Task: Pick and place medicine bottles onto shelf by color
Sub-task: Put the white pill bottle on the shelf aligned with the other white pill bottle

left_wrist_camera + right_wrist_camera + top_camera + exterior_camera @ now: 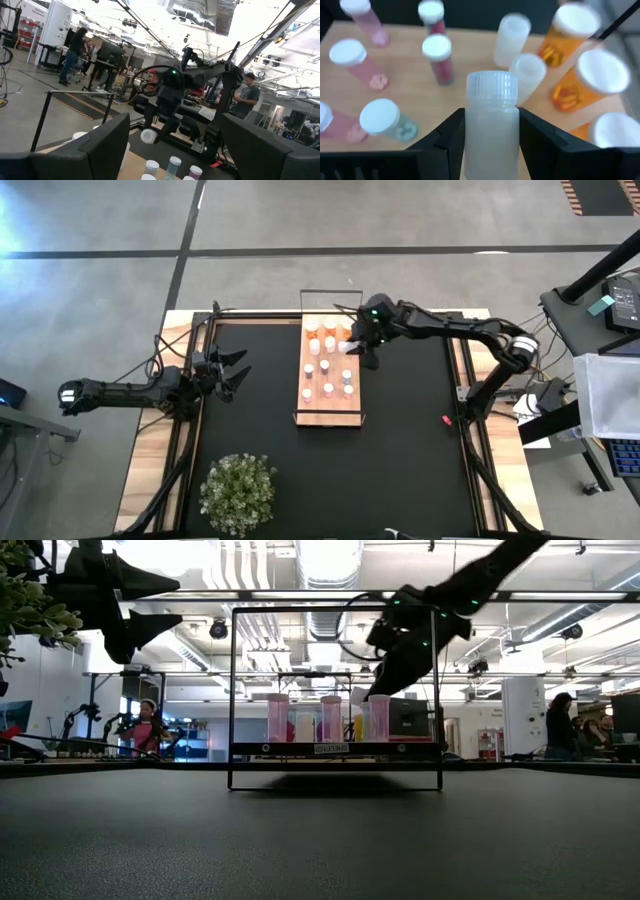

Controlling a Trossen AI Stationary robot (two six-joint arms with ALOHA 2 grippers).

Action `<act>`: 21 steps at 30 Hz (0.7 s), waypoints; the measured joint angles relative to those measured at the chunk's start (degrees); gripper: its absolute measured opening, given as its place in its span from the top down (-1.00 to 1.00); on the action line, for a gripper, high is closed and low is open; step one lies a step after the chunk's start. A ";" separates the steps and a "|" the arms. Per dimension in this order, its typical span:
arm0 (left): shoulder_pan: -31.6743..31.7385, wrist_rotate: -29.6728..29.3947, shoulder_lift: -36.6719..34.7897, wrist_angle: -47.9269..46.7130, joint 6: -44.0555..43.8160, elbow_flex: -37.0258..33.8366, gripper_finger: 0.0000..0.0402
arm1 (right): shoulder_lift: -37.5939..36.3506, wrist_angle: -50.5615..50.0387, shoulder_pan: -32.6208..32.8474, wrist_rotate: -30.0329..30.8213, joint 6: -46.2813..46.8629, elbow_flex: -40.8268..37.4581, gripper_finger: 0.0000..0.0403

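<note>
1. in the right wrist view we see a white bottle point(491, 125), milky and translucent, with a ribbed cap of the same pale tone, held between the two dark fingers of the right claw point(491, 145).
2. the right claw is narrowed onto that bottle, one finger point(451, 142) pressed against each side of its body.
3. from above, the right claw point(362, 345) hangs over the far right part of the shelf point(300, 385), and the white bottle point(347, 347) shows as a pale spot beside it.
4. the shelf is a light-wood board with a thin black frame, lying on the black mat point(410, 440) near the middle of the table point(140, 470).
5. on the board stand more bottles: orange ones point(570, 32) with white caps near the far end, two other white ones point(510, 32) next to them, pink ones point(357, 62) and two dark red ones point(438, 57) towards the near end, and a pale bluish one point(385, 120).
6. in the low view the pink bottles point(277, 718) stand upright in a row on the shelf, with the right claw point(392, 665) just above them.
7. the right arm point(470, 330) reaches in from the table's right edge, stretched long across the mat.
8. the left claw point(235, 370) waits at the mat's left edge, well apart from the shelf, its fingers spread wide and holding nothing.
9. a potted plant point(238, 490) sits at the near edge of the mat.
</note>
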 joint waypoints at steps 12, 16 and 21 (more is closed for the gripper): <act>0.00 0.02 0.00 0.00 0.02 0.00 -0.47 | -5.05 60.96 -1.85 -1.37 14.72 -31.95 0.26; 0.01 0.01 0.00 0.00 0.00 0.00 -0.47 | -1.13 77.73 -1.85 0.64 18.92 -37.62 0.26; 0.02 0.00 0.00 0.00 0.00 0.00 -0.47 | 5.26 88.19 -1.80 0.94 24.37 -39.26 0.26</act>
